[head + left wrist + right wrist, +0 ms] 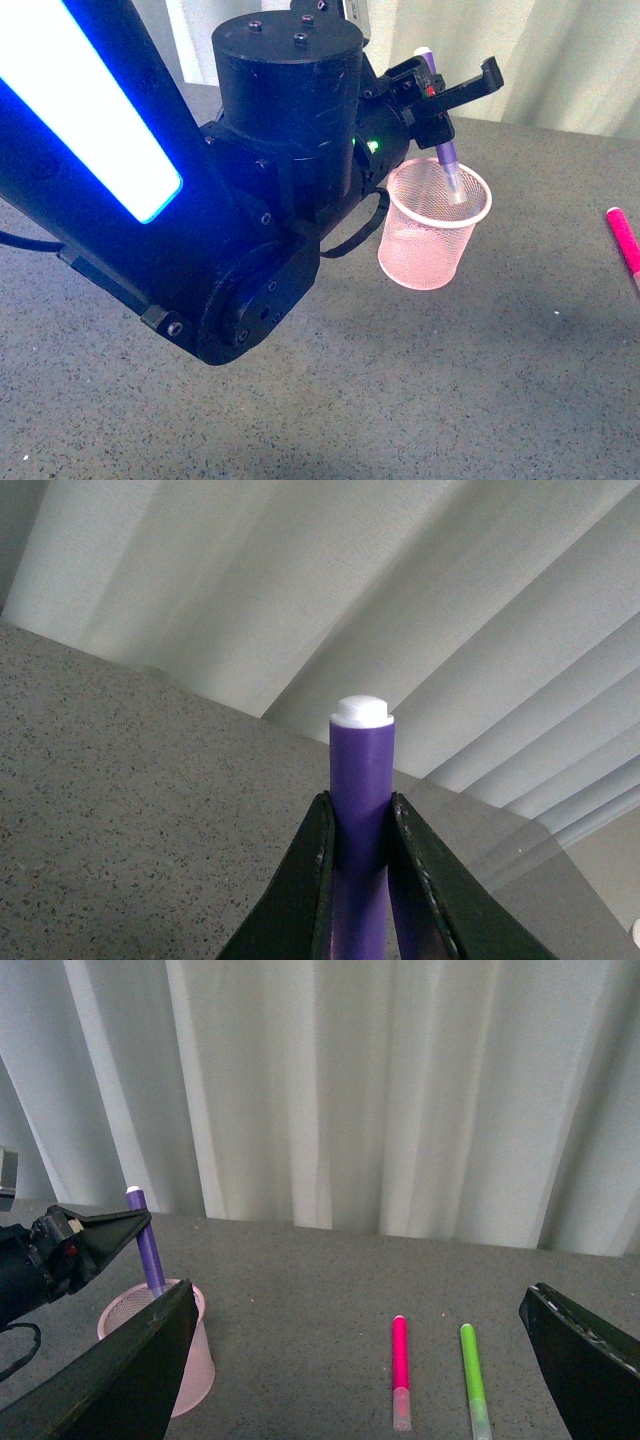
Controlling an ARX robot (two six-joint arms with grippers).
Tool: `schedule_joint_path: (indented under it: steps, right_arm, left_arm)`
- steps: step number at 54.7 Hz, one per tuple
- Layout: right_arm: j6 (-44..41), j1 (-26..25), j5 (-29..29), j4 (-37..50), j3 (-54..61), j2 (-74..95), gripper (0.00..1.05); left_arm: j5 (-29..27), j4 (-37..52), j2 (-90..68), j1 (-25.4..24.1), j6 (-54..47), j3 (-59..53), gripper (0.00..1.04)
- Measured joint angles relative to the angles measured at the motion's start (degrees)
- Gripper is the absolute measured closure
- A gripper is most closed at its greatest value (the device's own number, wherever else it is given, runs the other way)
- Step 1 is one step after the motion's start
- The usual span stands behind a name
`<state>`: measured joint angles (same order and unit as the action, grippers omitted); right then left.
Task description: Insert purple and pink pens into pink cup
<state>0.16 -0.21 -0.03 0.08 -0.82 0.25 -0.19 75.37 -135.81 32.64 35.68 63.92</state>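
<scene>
My left gripper (pixel 441 92) is shut on the purple pen (pixel 445 150) and holds it nearly upright over the pink cup (pixel 432 245). The pen's pale lower end sits inside the cup's mouth. In the left wrist view the jaws grip the purple pen (pixel 361 770), white end up. The right wrist view shows the purple pen (pixel 149 1248) above the pink cup (pixel 201 1358), with the left gripper (pixel 100 1232) on it. The pink pen (pixel 400 1355) lies flat on the table, also at the front view's right edge (pixel 624 238). My right gripper (pixel 362 1352) is open, empty, above the table.
A green pen (pixel 472 1368) lies flat beside the pink pen, parallel to it. The grey speckled table (pixel 480 380) spreads around the cup. White curtains (pixel 400 1090) hang behind. My left arm's black body (pixel 250 200) fills the front view's left.
</scene>
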Motion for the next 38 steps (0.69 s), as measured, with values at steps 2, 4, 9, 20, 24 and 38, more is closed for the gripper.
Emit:
schedule_joint_path:
  steps: [2,4,9,20,24,38]
  right_arm:
    - [0.0,0.0,0.0,0.0,0.0,0.0,0.07]
    - [0.0,0.0,0.0,0.0,0.0,0.0,0.07]
    - [0.0,0.0,0.0,0.0,0.0,0.0,0.07]
    - [0.0,0.0,0.0,0.0,0.0,0.0,0.07]
    - [0.0,0.0,0.0,0.0,0.0,0.0,0.07]
    - [0.0,0.0,0.0,0.0,0.0,0.0,0.07]
  left_arm:
    - [0.0,0.0,-0.2,0.0,0.0,0.2,0.93]
    - [-0.1,-0.3,-0.3,0.0,0.0,0.3,0.93]
    - [0.2,-0.9,-0.4,-0.1,-0.1,0.4,0.82]
    - [0.4,-0.5,-0.7,-0.3,-0.3,0.4,0.50]
    - [0.4,-0.3,-0.8,-0.4,-0.3,0.4,0.36]
    - [2.1,2.4,-0.8,-1.0,-1.2,-0.2,0.07]
